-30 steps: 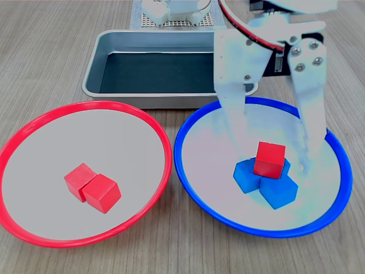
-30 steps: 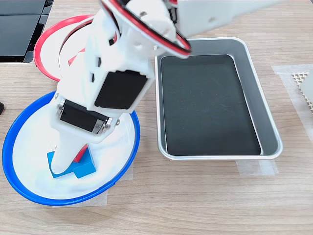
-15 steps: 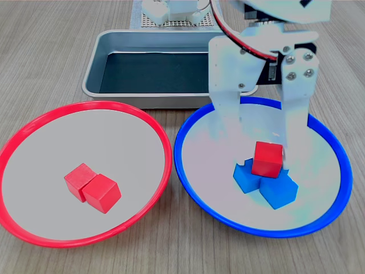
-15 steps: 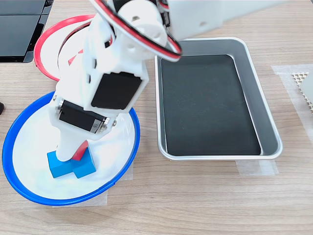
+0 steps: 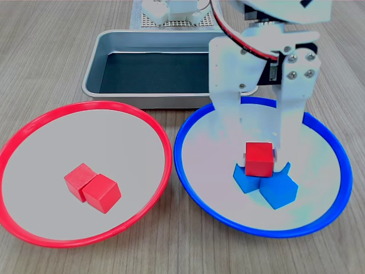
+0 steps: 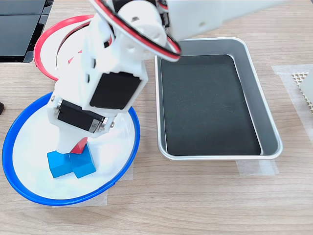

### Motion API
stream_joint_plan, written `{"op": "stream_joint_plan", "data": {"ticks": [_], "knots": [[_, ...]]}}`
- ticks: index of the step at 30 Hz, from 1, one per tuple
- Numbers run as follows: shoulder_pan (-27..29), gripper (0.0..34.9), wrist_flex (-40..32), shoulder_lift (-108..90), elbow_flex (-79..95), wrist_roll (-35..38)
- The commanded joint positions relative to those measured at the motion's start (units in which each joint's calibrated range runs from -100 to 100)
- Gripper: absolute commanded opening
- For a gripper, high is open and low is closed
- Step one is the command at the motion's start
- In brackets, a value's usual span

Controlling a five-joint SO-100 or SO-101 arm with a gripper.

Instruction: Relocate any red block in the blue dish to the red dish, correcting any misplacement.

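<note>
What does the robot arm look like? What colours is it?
The arm is white plastic with blocky black motors set into it. Red, black and white cables loop over its top. Its tool has two flat white fingers, and small silver screws show near the joints.

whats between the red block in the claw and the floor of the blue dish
Blue blocks: in the first exterior view the red block, held in the claw, sits just over them inside the blue dish.

Both exterior views are bright and evenly lit, with soft diffuse light and only faint shadows. The blue dish [image 5: 188, 171] shows pale, washed-out glare across its inside in both exterior views. The metal tray [image 6: 266, 112] carries mild sheen on its walls. Focus is sharp throughout; no evident edge distortion.
</note>
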Motion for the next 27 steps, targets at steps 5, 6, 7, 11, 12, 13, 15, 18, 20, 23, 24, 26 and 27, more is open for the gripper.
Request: {"op": "stream_joint_plan", "data": {"ticks": [5, 6, 7, 11, 12, 13, 15, 18, 20, 23, 24, 26, 27], "knots": [[-1.0, 0.4, -0.4, -2.5, -1.9, -0.1], [-1.2, 0.4, -0.4, -2.8, -1.7, -0.1], [-1.2, 0.4, -0.4, -3.4, -1.5, -0.3], [-1.4, 0.4, 0.8, -5.5, -1.3, -0.5], [-1.4, 0.4, 1.1, -6.3, -1.3, -0.5], [-1.3, 0.4, 1.5, -7.0, -1.3, -0.5], [-0.7, 0.4, 2.1, -9.0, -1.5, -0.5], [1.4, 0.4, 4.1, -11.4, -2.9, 0.0], [3.3, 0.4, 4.2, -12.7, -3.2, 0.4], [6.7, 0.4, 4.2, -13.6, -4.1, 0.5], [7.9, 0.4, 4.3, -13.6, -4.5, 0.4], [10.4, 0.4, 4.4, -13.1, -5.3, 0.2], [11.4, 0.4, 4.4, -12.7, -5.4, 0.2]]}}
